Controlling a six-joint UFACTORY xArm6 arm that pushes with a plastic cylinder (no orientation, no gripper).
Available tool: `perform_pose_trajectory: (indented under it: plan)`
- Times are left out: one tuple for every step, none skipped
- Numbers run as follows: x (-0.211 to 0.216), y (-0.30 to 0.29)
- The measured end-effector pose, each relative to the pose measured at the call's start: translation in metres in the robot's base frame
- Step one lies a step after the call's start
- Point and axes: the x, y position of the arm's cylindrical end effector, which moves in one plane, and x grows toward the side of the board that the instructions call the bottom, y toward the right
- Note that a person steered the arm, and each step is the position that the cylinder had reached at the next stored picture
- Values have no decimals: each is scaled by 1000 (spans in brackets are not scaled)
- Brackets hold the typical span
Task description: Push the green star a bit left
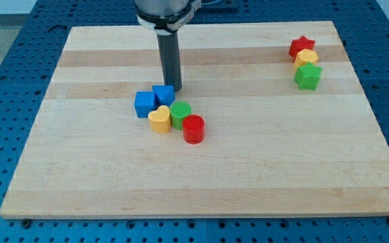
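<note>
The green star [308, 76] lies near the view's upper right, at the bottom of a short column with a yellow block [306, 58] touching it above and a red star [301, 46] on top. My tip [175, 88] is far to the view's left of it, near the board's middle, just right of and touching or nearly touching a blue block [163, 94]. The rod rises straight up from the tip to the arm at the view's top.
A cluster sits just below my tip: a second blue block [144, 104], a yellow heart [159, 119], a green cylinder [180, 113] and a red cylinder [193, 129]. The wooden board [80, 169] lies on a blue perforated table.
</note>
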Motion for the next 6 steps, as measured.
perform_pose_trajectory:
  plan:
    - [13,0]
    - [13,0]
    - [13,18]
    - [13,84]
    - [18,155]
    - [26,229]
